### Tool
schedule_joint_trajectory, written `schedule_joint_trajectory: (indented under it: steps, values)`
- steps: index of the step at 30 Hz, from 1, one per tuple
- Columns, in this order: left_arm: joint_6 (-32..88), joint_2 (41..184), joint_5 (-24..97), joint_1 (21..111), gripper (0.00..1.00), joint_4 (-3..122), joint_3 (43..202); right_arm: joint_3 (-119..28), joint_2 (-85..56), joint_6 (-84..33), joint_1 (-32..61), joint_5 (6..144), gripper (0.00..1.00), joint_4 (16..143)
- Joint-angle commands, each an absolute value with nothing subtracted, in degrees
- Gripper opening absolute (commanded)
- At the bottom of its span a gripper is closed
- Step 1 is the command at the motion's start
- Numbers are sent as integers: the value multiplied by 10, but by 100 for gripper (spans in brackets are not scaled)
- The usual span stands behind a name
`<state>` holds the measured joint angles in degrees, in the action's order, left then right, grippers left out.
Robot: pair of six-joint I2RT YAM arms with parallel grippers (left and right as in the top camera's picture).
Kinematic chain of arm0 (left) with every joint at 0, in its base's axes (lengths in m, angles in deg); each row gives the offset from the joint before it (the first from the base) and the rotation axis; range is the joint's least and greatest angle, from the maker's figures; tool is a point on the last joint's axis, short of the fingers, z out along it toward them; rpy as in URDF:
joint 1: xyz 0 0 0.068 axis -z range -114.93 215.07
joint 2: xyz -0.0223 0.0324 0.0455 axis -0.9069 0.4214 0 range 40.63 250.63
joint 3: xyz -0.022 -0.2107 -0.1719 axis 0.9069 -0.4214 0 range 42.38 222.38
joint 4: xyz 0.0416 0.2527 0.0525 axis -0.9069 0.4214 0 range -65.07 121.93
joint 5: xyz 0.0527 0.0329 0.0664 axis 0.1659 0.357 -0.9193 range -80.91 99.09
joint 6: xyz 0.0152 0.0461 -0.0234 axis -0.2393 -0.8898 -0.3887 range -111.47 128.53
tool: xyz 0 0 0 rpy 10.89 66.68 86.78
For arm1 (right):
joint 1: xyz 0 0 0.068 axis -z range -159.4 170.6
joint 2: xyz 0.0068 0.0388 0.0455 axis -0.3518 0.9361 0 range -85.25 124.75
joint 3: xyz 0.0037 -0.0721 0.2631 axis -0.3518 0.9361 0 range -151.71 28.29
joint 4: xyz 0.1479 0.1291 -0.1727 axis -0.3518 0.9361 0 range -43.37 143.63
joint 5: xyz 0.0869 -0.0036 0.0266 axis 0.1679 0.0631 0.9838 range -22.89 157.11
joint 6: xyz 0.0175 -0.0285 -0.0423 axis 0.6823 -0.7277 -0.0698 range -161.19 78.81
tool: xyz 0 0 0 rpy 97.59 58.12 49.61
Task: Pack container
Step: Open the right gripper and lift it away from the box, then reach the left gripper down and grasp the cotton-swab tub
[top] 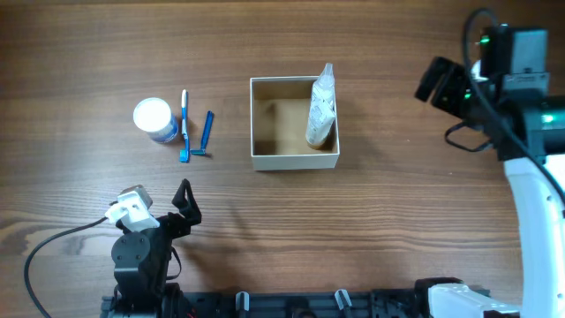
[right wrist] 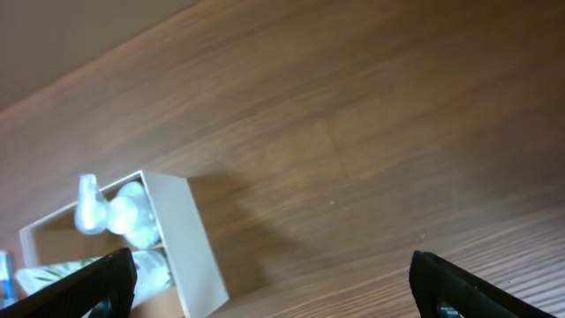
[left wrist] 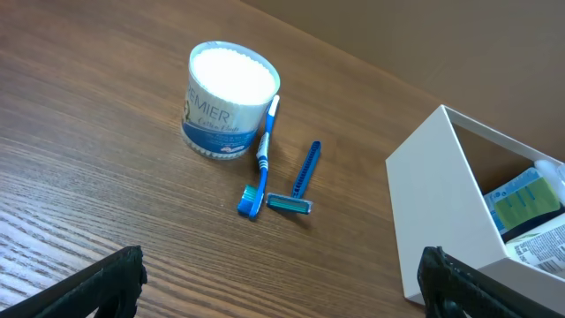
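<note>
The container (top: 295,162) is a square white-walled box with a tan inside, at the table's middle. A clear packet of toiletries (top: 321,108) leans in its right side, and the packet shows in the right wrist view (right wrist: 124,216). The box also shows in the left wrist view (left wrist: 437,203) and the right wrist view (right wrist: 190,238). A blue toothbrush (top: 184,124), a blue razor (top: 206,134) and a round white-lidded jar (top: 154,118) lie left of the box. My left gripper (left wrist: 282,287) is open and empty near the front left. My right gripper (right wrist: 269,287) is open and empty at the far right.
The right arm's white body (top: 538,212) runs down the right edge. The left arm's base and cable (top: 132,252) sit at the front left. In the left wrist view the jar (left wrist: 231,99), toothbrush (left wrist: 261,159) and razor (left wrist: 300,181) lie ahead on bare wood.
</note>
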<state>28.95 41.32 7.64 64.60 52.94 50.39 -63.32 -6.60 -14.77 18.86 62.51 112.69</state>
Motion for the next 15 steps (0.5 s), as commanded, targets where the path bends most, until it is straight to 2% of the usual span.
schedule_joint_trajectory:
  steps: [1, 7, 11, 15]
  values:
    - [284, 408, 75, 649, 100, 527, 502, -640, -51, -123, 199, 681, 100, 1127]
    - [293, 408, 123, 649, 100, 510, 503, -640, -49, -126, 199, 681, 100, 1133]
    - [321, 440, 123, 649, 99, 512, 589, -640, -49, -126, 199, 681, 100, 1134]
    - [309, 659, 92, 649, 100, 588, 790, -640, -49, -126, 199, 681, 100, 1134]
